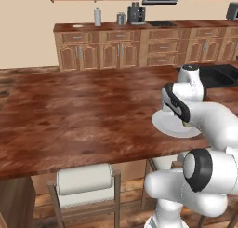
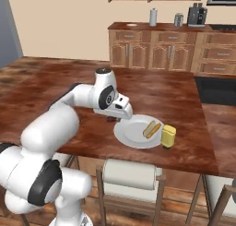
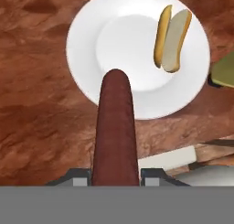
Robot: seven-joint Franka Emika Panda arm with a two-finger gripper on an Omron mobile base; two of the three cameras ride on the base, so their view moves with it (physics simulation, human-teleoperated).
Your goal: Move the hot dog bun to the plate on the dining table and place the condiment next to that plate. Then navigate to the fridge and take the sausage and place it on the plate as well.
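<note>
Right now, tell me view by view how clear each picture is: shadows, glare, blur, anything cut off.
Left base view: soft, even light, a glossy sheen on the table; the arm covers much of the plate. Right base view: the clearest one, with bun and condiment distinct, faint shadows under them. Hand view: sausage looms large and foreshortened in the tool; the condiment is cropped at the right edge.

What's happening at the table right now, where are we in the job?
The gripper is shut on the sausage and hangs above the near rim of the plate on the dining table. The hot dog bun already lies on the plate, and the condiment stands upright right beside the plate. The sausage is not yet set down; placing it on the plate looks like the last step left.
</note>
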